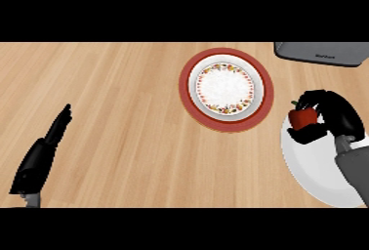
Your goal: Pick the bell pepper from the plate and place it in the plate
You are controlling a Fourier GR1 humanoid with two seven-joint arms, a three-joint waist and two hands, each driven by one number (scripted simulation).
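Glossy pepper (302, 117) — seemingly in right hand (337, 114)

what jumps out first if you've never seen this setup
The eye goes first to the red bell pepper, held in the curled black right hand at the upper edge of the plain white plate on the right. Next comes the red-rimmed floral plate, top centre on the wooden counter. The left hand rests open at lower left.
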